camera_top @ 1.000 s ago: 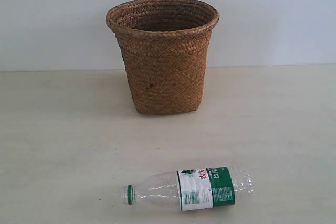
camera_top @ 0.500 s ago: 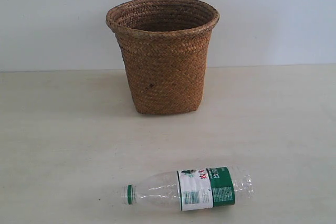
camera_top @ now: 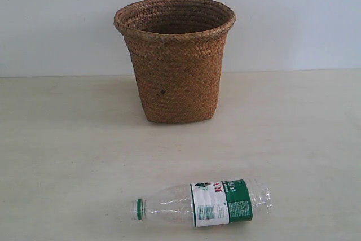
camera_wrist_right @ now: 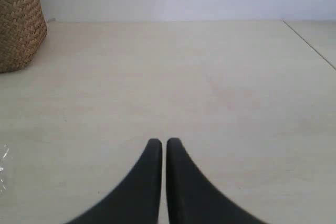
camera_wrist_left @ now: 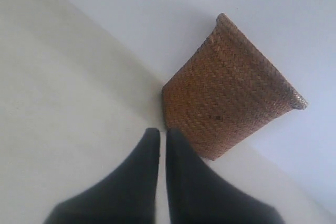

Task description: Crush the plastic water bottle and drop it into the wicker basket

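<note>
Nothing moved: the plastic water bottle still lay sideways on the counter before the wicker basket; left fingers and right fingers hovered, pressed together, empty.

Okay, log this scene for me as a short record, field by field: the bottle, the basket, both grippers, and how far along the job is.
bottle: plastic water bottle lies on its side on the table, full shape, cap on
basket: wicker basket stands upright, behind the bottle and apart from it
left gripper: left gripper shut, holding nothing
right gripper: right gripper shut, holding nothing
contact: neither gripper touches the bottle
progress: bottle not yet crushed, not in the basket
</note>
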